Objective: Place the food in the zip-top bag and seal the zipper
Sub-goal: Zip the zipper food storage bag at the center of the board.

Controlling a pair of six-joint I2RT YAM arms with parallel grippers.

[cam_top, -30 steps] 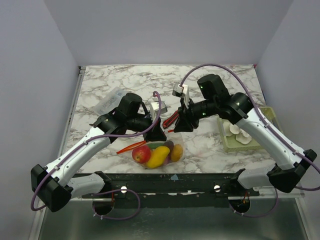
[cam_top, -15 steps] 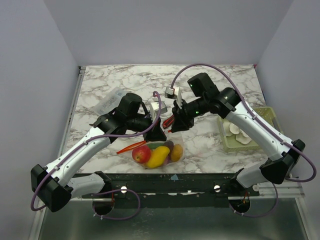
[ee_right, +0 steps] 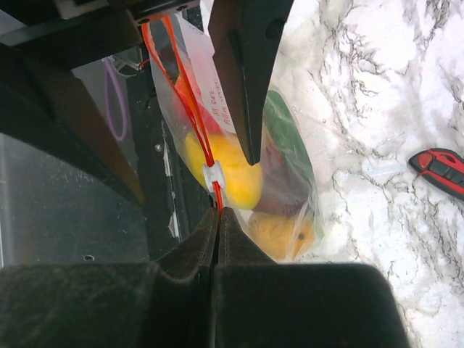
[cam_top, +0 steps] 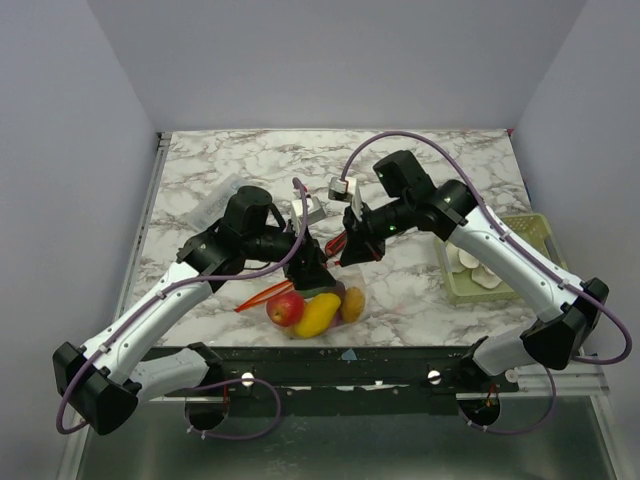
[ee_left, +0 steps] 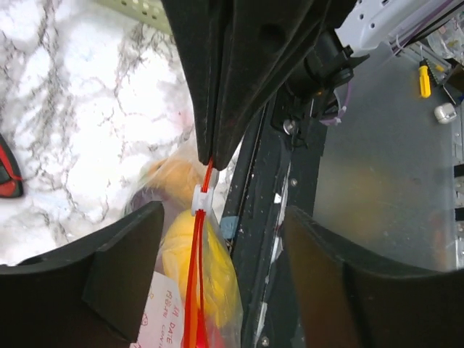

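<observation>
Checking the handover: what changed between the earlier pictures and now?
The right end effector swung left toward the bag and shut on the zipper. The left end effector opened, releasing it. The zip-top bag with its food stayed at the near edge of the table.

A marble table (cam_top: 250, 160) bears a green basket (cam_top: 470, 292), a clear bag (cam_top: 215, 203) far left, a red-and-black stick (ee_right: 440, 171).

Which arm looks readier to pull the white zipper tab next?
Probably the left: the left gripper is open astride the zipper near the white slider, while the right gripper is shut on the zipper's end.
</observation>
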